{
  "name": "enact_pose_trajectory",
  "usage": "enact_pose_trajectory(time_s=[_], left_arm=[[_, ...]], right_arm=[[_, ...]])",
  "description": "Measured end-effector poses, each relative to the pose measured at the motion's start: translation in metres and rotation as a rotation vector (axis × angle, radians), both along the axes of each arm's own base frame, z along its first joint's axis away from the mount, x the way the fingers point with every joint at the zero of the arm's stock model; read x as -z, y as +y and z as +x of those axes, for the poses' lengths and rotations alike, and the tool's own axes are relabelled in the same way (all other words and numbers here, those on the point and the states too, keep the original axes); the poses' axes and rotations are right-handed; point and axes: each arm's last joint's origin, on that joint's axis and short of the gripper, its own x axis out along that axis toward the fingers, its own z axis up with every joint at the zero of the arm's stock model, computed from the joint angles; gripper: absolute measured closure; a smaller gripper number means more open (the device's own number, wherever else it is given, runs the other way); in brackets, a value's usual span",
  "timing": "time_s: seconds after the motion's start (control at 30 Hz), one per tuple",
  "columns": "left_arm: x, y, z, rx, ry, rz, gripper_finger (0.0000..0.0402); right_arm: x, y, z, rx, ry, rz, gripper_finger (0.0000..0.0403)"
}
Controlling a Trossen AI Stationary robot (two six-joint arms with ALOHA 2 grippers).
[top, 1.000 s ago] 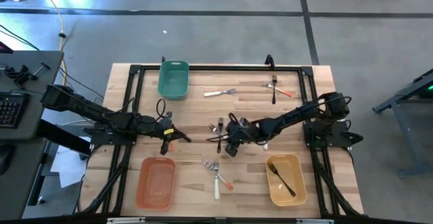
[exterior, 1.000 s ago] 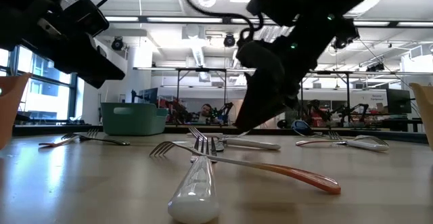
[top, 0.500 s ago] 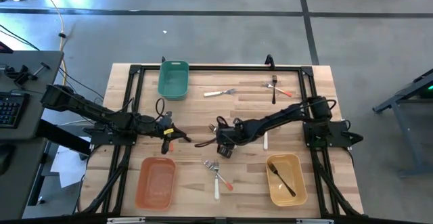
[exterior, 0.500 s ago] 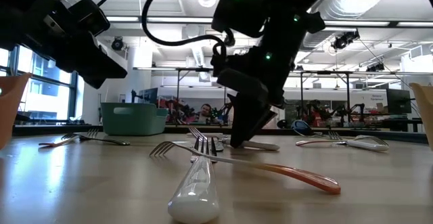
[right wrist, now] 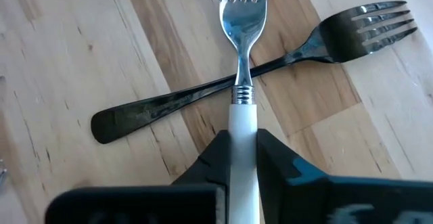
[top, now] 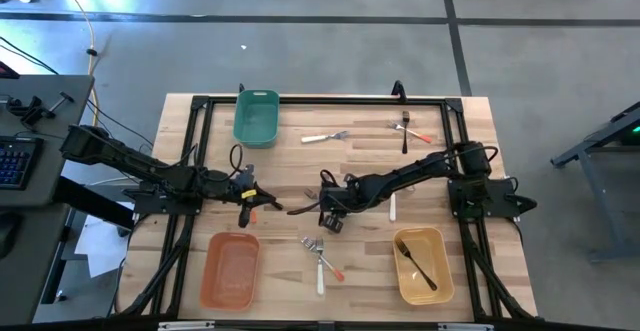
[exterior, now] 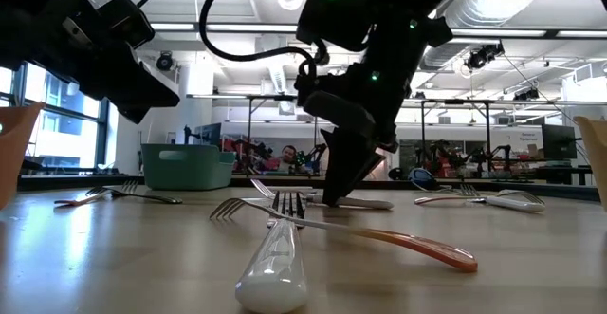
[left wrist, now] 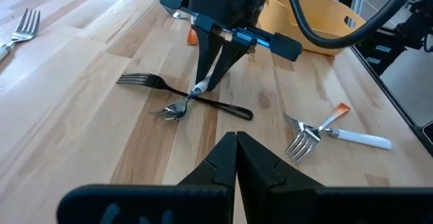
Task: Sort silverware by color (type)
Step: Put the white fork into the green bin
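A: Arms first. Right arm is reaching from the right edge across to mid-tabletop (top: 300, 171), wrist pitched down, right gripper (right wrist: 243, 146) tip-down on the wood.

B: Fingers?

A: They are pinching the white handle of a white-handled fork (right wrist: 242, 82), closed snug on both sides. That fork is lying across a black fork (right wrist: 270, 68), tines pointing away from the wrist.

B: Left arm?

A: It is stretching in from the left edge, low and level, left gripper (left wrist: 236, 143) hovering short of the centre, fingers pressed together, gripping nothing.

B: Other silverware?

A: One black fork is lying in the yellow bin (top: 420, 273), a crossed pair of forks (top: 320, 256) near the front edge between the red bin (top: 232, 271) and the yellow one, more forks at the back near the green bin (top: 256, 116).

B: Any writing?

A: None readable.
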Motion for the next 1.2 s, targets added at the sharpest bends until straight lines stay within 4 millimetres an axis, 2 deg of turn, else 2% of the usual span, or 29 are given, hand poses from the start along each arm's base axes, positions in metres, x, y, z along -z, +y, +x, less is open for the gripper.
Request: enact_pose_trajectory(time_s=[0.43, 0.87, 1.2], left_arm=[[0.0, 0.0, 0.0, -0.014, -0.004, -0.043, 0.0389], [-0.005, -0.001, 0.002, -0.006, -0.053, -0.064, 0.0318], [-0.015, -0.001, 0.004, 0.007, -0.155, -0.04, 0.0265]], right_arm=[[-0.013, 0.011, 0.003, 0.003, -0.119, -0.071, 0.039], [-0.022, 0.012, 0.016, 0.054, -0.315, -0.182, 0.039], [-0.046, 0.009, 0.021, 0.12, -0.468, -0.296, 0.039]])
